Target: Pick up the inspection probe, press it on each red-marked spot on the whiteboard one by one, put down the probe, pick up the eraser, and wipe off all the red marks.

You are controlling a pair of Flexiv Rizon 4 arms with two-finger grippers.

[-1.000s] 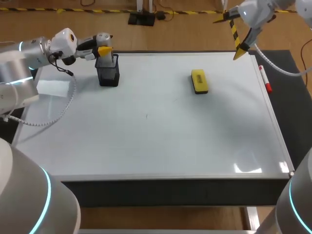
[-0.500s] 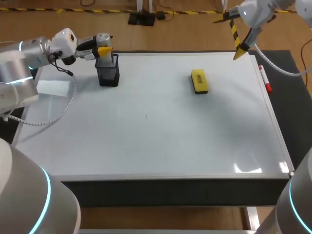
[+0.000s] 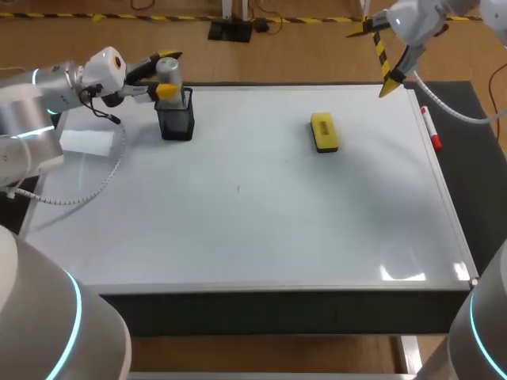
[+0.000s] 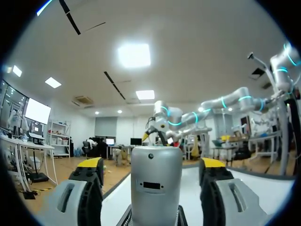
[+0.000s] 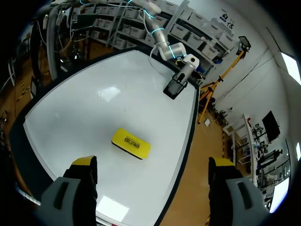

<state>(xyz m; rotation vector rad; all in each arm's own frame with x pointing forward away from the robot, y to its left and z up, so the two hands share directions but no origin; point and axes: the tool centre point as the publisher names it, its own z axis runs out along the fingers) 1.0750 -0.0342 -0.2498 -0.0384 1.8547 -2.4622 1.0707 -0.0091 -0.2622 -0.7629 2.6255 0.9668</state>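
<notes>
- Whiteboard (image 3: 261, 229) nearest: no red marks that I can make out in the head or right wrist view, so nothing obvious left to press or wipe.
- Eraser (image 3: 324, 131) lies flat on the board, right of middle, with no gripper near it.
- Probe (image 4: 156, 183) stands upright in its black holder (image 3: 176, 123) at the far left.
- Left gripper (image 4: 151, 165) straddles the probe, fingers wide, a gap on each side. No grip, so this is either just before pick-up or just after put-down.
- Right gripper (image 5: 153, 162) hangs high by the far right corner, fingers spread wide, holding nothing; the eraser step looks yet to come.
</notes>
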